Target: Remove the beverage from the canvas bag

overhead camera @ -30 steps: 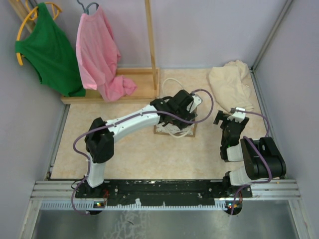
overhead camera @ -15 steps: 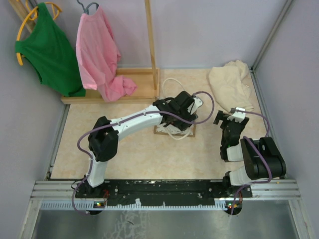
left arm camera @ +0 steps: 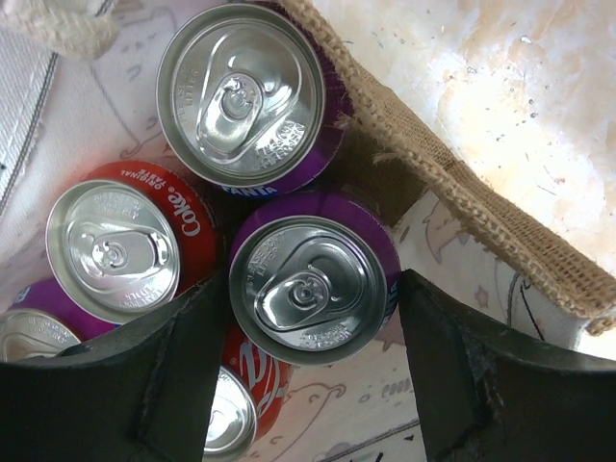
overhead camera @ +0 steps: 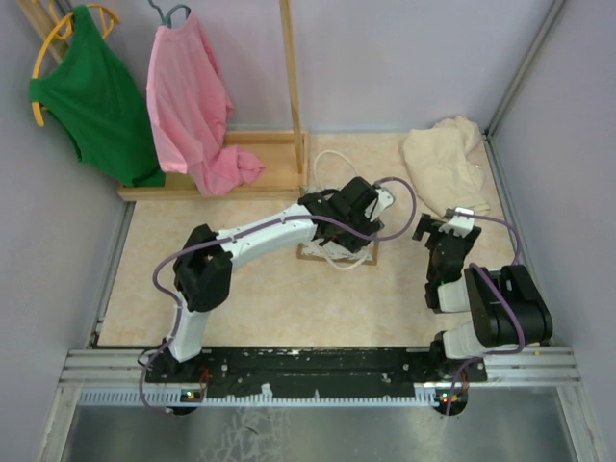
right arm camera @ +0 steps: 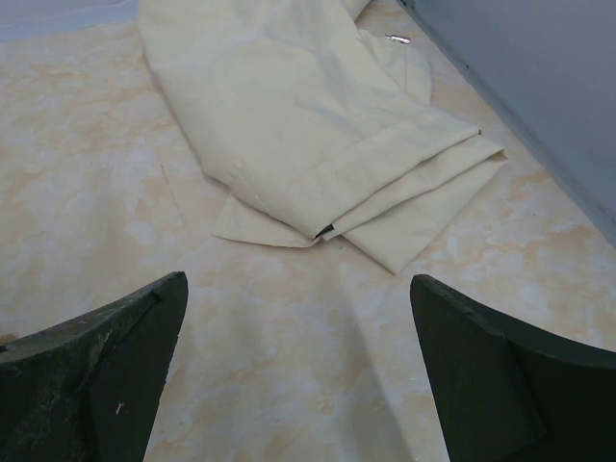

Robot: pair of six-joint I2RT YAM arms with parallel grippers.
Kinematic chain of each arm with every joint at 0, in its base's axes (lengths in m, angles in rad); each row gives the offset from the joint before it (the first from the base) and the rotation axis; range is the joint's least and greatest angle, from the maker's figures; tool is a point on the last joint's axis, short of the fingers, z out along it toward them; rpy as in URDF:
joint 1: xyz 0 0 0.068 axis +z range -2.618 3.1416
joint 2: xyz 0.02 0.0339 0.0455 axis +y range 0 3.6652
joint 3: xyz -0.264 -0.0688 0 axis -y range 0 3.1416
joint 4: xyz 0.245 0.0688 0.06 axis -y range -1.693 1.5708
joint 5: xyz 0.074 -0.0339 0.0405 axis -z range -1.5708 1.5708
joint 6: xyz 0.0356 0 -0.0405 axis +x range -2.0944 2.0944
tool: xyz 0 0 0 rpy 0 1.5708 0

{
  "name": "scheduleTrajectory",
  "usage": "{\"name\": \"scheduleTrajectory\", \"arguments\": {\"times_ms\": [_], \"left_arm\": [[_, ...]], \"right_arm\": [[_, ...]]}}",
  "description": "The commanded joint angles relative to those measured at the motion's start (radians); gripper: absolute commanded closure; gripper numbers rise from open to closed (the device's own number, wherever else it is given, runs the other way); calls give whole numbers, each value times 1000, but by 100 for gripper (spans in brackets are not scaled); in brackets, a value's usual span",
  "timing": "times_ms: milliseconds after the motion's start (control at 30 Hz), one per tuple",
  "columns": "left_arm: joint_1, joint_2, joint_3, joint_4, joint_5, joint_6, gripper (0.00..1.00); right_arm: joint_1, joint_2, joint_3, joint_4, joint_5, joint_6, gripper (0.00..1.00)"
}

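Note:
The canvas bag (overhead camera: 335,254) stands mid-table, with a rope handle (overhead camera: 332,159) lying behind it. My left gripper (overhead camera: 348,214) reaches down into it. In the left wrist view several drink cans stand upright inside the bag's burlap rim (left arm camera: 462,183): a purple can (left arm camera: 313,289), a second purple Fanta can (left arm camera: 241,91) and a red Coke can (left arm camera: 115,255). My left gripper (left arm camera: 310,285) is open and straddles the nearer purple can, its fingers (left arm camera: 183,366) close to the can's sides. My right gripper (right arm camera: 298,289) hangs open over bare table.
A folded cream cloth (overhead camera: 445,164) lies at the back right, just ahead of my right gripper (overhead camera: 445,227). A wooden rack base (overhead camera: 241,164) with a pink shirt (overhead camera: 192,106) and a green shirt (overhead camera: 91,91) stands at the back left. Walls close in both sides.
The left arm's elbow has shifted a little right and its gripper has settled slightly lower in the bag, jaws narrowing slightly. The right arm has not moved.

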Motion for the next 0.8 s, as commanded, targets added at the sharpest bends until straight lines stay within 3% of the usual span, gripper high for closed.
{"name": "scheduleTrajectory", "arguments": {"times_ms": [0,500,667,767], "left_arm": [[3,65,21,34,-11,25,26],[22,121,35,-5,29,5,32],[21,133,50,-35,26,-2,20],[22,121,40,-27,26,0,6]], "right_arm": [[9,2,14,43,17,-11,1],[9,1,14,44,18,-11,1],[9,2,14,43,17,-11,1],[8,2,14,43,18,-11,1]]}}
